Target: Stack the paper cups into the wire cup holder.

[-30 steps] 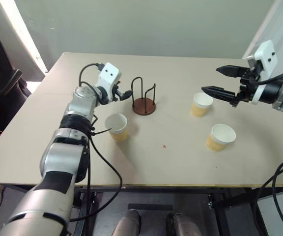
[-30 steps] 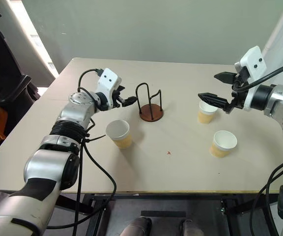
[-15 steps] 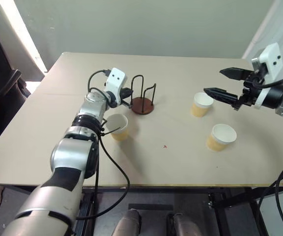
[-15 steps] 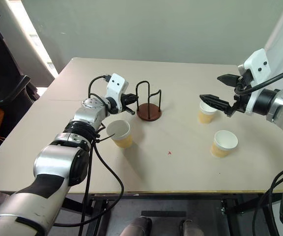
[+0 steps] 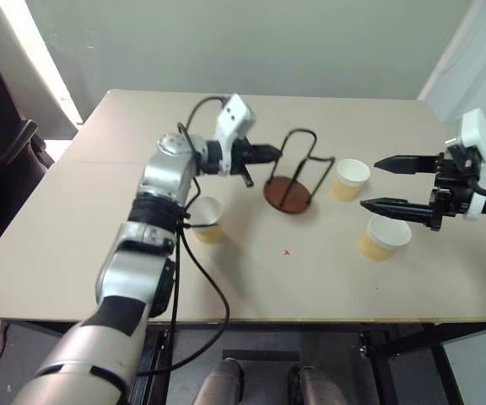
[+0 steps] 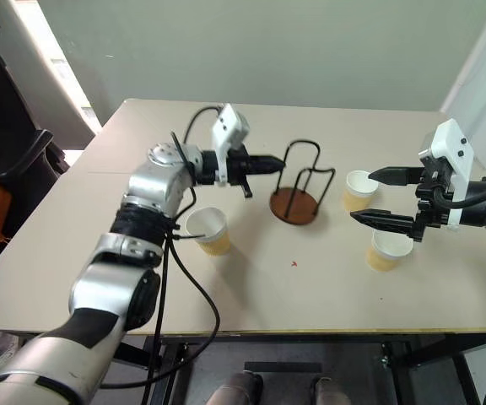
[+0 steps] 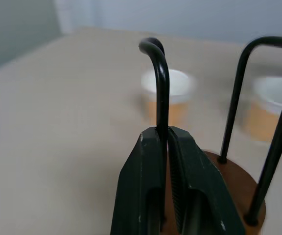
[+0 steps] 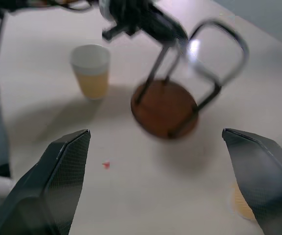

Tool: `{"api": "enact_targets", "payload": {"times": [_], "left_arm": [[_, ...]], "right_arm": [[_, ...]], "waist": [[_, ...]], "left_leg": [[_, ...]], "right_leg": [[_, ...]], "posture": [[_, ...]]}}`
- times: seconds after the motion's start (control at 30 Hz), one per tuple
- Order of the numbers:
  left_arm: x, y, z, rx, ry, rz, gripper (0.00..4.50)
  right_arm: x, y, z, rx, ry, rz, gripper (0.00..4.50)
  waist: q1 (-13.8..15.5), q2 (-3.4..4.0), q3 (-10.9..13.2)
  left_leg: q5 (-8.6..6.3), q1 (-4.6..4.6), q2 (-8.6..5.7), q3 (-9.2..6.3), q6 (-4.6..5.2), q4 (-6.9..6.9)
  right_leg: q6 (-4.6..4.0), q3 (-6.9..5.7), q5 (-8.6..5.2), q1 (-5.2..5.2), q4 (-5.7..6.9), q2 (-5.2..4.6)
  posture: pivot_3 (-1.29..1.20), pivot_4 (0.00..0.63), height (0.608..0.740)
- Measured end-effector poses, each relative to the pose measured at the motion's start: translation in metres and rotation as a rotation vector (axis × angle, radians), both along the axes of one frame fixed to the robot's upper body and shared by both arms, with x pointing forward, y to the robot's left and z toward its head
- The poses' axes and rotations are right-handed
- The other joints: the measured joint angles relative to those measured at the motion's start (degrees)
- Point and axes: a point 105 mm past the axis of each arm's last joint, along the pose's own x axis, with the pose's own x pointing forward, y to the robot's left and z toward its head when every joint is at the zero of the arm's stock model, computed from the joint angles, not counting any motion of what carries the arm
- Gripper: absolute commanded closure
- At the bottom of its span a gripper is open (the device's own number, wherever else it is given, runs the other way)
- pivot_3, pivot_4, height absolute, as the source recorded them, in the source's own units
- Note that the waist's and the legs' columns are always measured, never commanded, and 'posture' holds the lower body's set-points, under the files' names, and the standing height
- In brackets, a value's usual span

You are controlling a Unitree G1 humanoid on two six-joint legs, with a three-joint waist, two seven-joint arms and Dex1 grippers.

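The left gripper has its jaws pinched on one wire loop of the holder, which tilts mid-worktop, arm reaching right. The right gripper has its jaws spread wide, level, above two cups. A third cup stands under the left forearm.

We see the wire cup holder, a reddish-brown disc with black wire loops, tilted toward the right and seemingly lifted partly off the table. Three tan paper cups stand upright with white rims: one to the holder's left, one just to its right, and one nearer the front edge.
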Motion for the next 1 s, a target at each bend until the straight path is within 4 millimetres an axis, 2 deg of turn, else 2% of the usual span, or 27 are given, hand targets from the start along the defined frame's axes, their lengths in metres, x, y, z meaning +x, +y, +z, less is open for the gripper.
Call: {"api": "enact_targets", "payload": {"times": [0.13, 0.27, 0.4, 0.6, 0.87, 0.97, 1.0], "left_arm": [[-0.021, -0.012, -0.029, -0.001, 0.068, -0.062, 4.46], [-0.032, -0.015, -0.042, -0.010, 0.082, -0.070, 4.46], [-0.044, -0.017, -0.057, 0.009, 0.098, -0.087, 4.46], [-0.049, -0.010, -0.055, 0.044, 0.075, -0.092, 4.46], [-0.057, -0.008, -0.068, 0.108, 0.065, -0.121, 4.46], [-0.058, -0.006, -0.073, 0.146, 0.053, -0.119, 3.72], [-0.059, -0.005, -0.076, 0.156, 0.061, -0.119, 3.33]], "right_arm": [[-0.010, 0.006, -0.007, -0.017, 0.034, 0.062, 0.00], [-0.019, 0.017, -0.013, -0.034, 0.053, 0.111, 0.00], [-0.024, 0.018, -0.023, -0.069, 0.094, 0.114, 0.00], [-0.022, 0.010, -0.033, -0.123, 0.125, 0.065, 0.00], [-0.018, 0.007, -0.038, -0.141, 0.134, 0.045, 0.00], [-0.018, 0.006, -0.038, -0.149, 0.134, 0.041, 0.00], [-0.018, 0.006, -0.039, -0.152, 0.135, 0.040, 0.00]], "waist": [[-0.13, 0.00, 0.00], [-0.33, 0.00, 0.00], [-0.29, 0.00, 0.00], [-0.39, 0.04, -0.02], [-0.34, 0.05, -0.03], [-0.33, 0.05, -0.03], [-0.34, 0.05, -0.03]], "left_leg": [[-0.12, -0.03, -0.03, 0.11, 0.23, 0.38], [-0.34, 0.14, -0.03, 0.11, 0.60, 0.42], [-0.48, 0.48, -0.03, 0.08, 0.82, 0.35], [-0.48, 0.52, -0.03, 0.08, 0.81, 0.28], [-0.48, 0.50, -0.04, 0.07, 0.81, 0.26], [-0.49, 0.51, -0.04, 0.07, 0.81, 0.26], [-0.50, 0.50, -0.05, 0.07, 0.81, 0.25]], "right_leg": [[0.24, 0.17, 0.11, 0.09, -0.03, -0.08], [0.23, 0.17, 0.16, 0.27, -0.05, -0.16], [0.16, 0.15, 0.12, 0.63, -0.08, -0.17], [0.08, 0.15, 0.08, 0.63, -0.09, -0.18], [0.07, 0.15, 0.06, 0.64, -0.14, -0.19], [0.06, 0.16, 0.05, 0.65, -0.17, -0.21], [0.05, 0.16, 0.05, 0.65, -0.18, -0.21]], "posture": [[0.00, 0.150, 0.740], [0.00, 0.150, 0.740], [0.00, 0.150, 0.740], [0.00, 0.150, 0.740], [0.00, 0.150, 0.740], [0.00, 0.150, 0.740], [0.00, 0.150, 0.740]]}}
